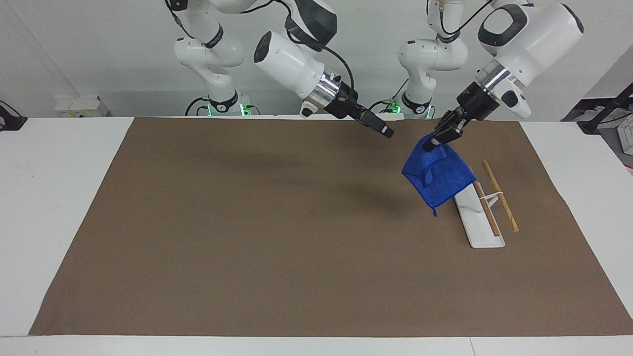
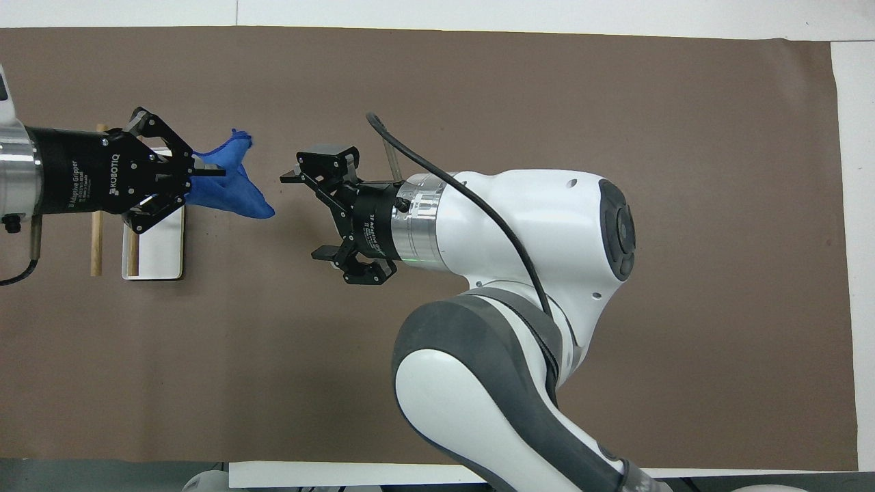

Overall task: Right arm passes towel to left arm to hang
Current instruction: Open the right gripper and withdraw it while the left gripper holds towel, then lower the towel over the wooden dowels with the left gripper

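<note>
Overhead view: towel (image 2: 232,188) passed, left gripper (image 2: 205,174) clenched on it
Right gripper (image 2: 301,219) released, at towel's 3 o'clock; rack (image 1: 478,220) under the towel

wall (image 1: 99,49): plain white | table (image 1: 59,198): white | mat (image 1: 247,247): brown, covers most of tbl

The hanging towel (image 1: 437,175) hid the robot-side end of the white rack base (image 1: 478,222) and part of one wooden rod (image 1: 487,210). In the overhead view, the left arm (image 2: 17,179) was cut off by the picture's edge.
</note>
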